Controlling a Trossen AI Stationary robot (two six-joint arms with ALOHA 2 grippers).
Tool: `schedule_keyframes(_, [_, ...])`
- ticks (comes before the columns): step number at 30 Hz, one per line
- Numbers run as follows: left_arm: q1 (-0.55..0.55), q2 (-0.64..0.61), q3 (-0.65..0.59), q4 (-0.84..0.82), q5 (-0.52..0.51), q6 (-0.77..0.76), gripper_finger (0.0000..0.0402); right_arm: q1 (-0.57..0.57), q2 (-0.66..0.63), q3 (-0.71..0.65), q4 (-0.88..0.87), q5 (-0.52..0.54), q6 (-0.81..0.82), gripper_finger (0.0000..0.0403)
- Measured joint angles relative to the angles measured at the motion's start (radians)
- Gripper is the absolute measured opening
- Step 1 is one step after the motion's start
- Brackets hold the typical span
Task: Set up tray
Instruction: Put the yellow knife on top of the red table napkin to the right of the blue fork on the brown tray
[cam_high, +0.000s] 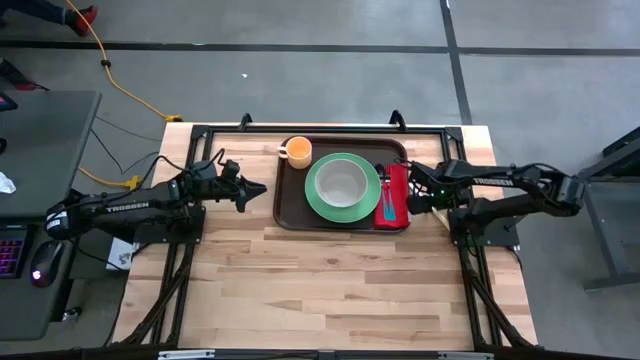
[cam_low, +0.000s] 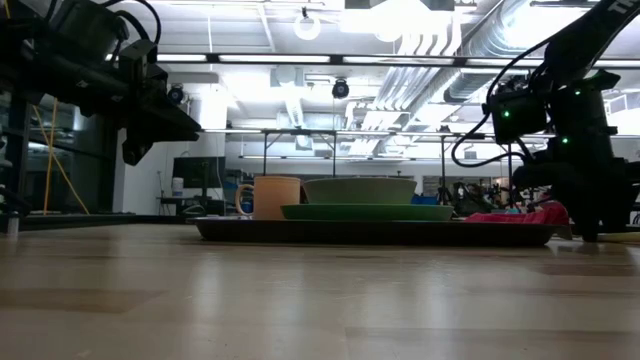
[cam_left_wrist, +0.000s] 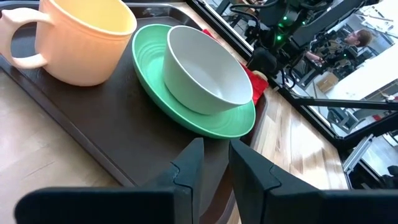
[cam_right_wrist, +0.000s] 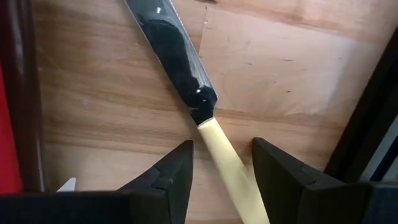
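Note:
The dark brown tray (cam_high: 293, 200) lies at the table's far middle. On it stand a peach mug (cam_high: 298, 152) and a green plate (cam_high: 314, 190) with a pale bowl (cam_high: 343, 181) on it. A red napkin (cam_high: 401, 195) with a blue-handled utensil (cam_high: 386, 203) lies on the tray's right end. A knife (cam_right_wrist: 183, 74) with a cream handle (cam_right_wrist: 227, 155) lies on the wood just right of the tray. My right gripper (cam_right_wrist: 222, 144) points down over it, open, one finger on each side of the handle. My left gripper (cam_left_wrist: 216, 144) hovers left of the tray, its fingers slightly apart with nothing between them.
A black frame rail (cam_right_wrist: 367, 124) runs close beside the knife on the side away from the tray. The near half of the wooden table (cam_high: 330, 290) is bare wood. A person (cam_left_wrist: 357, 40) shows in the room beyond the table.

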Motion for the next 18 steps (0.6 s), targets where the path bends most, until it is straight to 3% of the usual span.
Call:
schedule_keyframes(8, [0.0, 0.0, 0.0, 0.0, -0.001, 0.0, 0.0106, 0.0, 0.0, -0.001, 0.01, -0.003, 0.091, 0.0133])
schedule_keyframes(18, [0.0, 0.0, 0.0, 0.0, -0.003, -0.001, 0.0106, 0.0, 0.002, -0.003, 0.03, 0.008, 0.185, 0.0058])
